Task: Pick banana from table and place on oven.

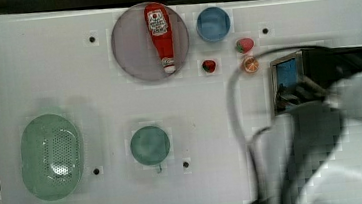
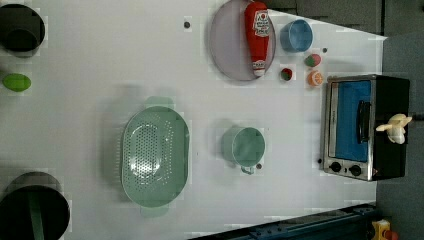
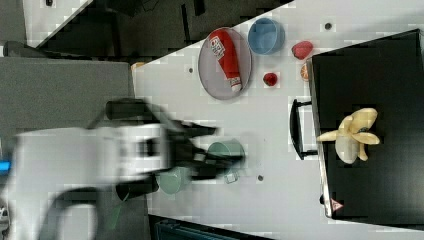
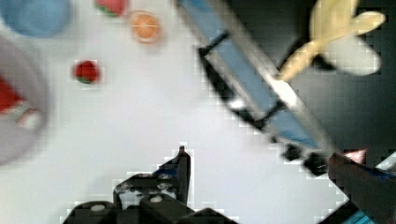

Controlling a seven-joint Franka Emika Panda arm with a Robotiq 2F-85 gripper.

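Observation:
The pale cream-yellow banana [image 3: 353, 135] lies peeled open on the black top of the oven [image 3: 380, 65], near the edge over the door handle. The left view shows the banana [image 2: 396, 128] on the oven [image 2: 350, 125] too. My gripper [image 3: 229, 145] is open and holds nothing. It hangs blurred high over the front edge of the oven. In the wrist view the gripper [image 4: 259, 158] has its fingers [image 4: 183, 165] wide apart, with the banana [image 4: 341, 32] beyond the oven's door. My arm [image 1: 323, 143] covers much of the oven [image 1: 287, 79] in the top view.
A red ketchup bottle [image 1: 160, 33] lies on a grey plate [image 1: 131, 51]. A blue cup [image 1: 213, 24], two strawberries [image 1: 245, 45] and an orange slice [image 1: 251, 64] sit by the oven. A teal cup [image 1: 150, 145] and a green colander [image 1: 52, 155] stand mid-table.

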